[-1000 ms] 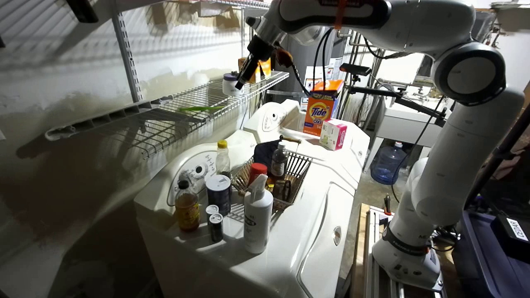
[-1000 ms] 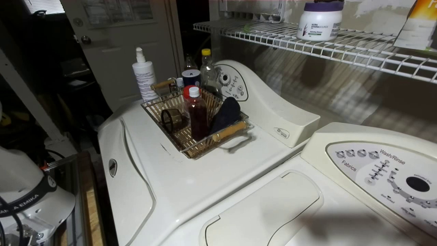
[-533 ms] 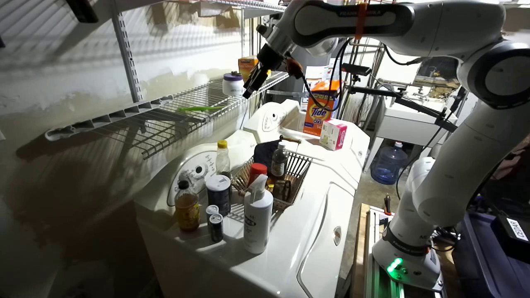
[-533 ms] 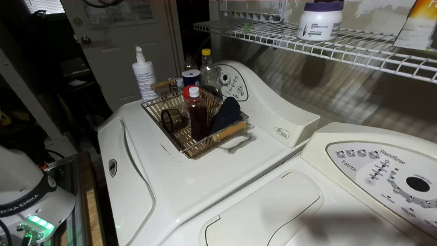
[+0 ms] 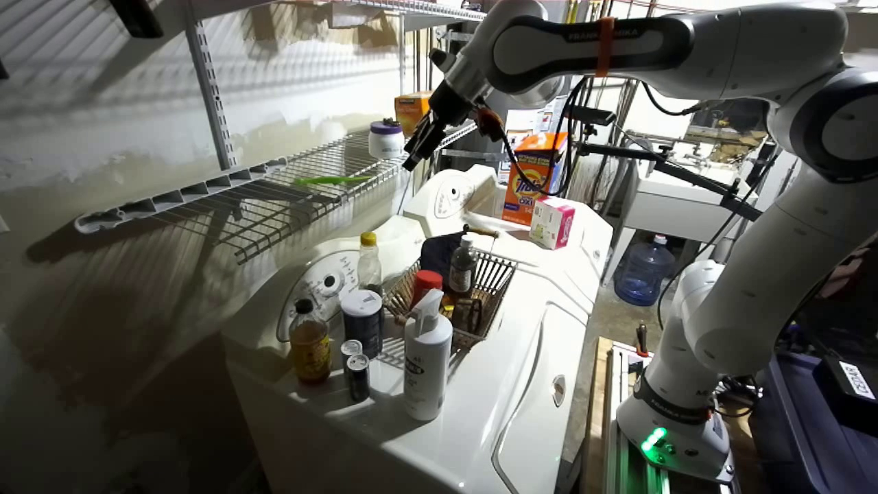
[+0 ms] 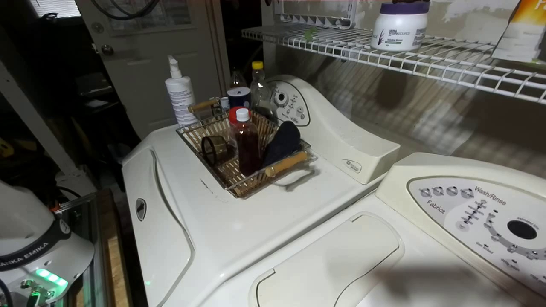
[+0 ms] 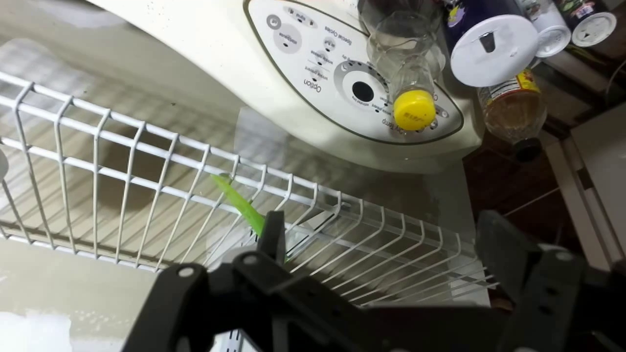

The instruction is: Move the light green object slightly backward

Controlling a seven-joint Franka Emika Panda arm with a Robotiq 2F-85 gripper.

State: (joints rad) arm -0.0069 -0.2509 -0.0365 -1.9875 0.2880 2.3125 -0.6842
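The light green object (image 5: 333,180) is a thin, pale lime strip lying on the white wire shelf (image 5: 302,206) in an exterior view. Its end shows as a small green patch (image 6: 310,34) on the shelf in an exterior view. In the wrist view the green strip (image 7: 240,201) runs from the shelf's front edge and is partly hidden behind my left-hand finger. My gripper (image 5: 410,154) hangs near the shelf's front edge, beside the white jar and apart from the green object. In the wrist view my gripper (image 7: 384,222) is open wide, with nothing between its fingers.
A white jar with a purple lid (image 5: 386,140) and an orange carton (image 5: 413,113) stand on the shelf. Below, several bottles, a white spray bottle (image 5: 426,363) and a wire basket (image 6: 204,164) stand on the white machine. A Tide box (image 5: 531,178) stands farther back.
In an exterior view, my arm and gripper have moved right and slightly down, away from the white jar. The base light has turned green. The green object stays in place.
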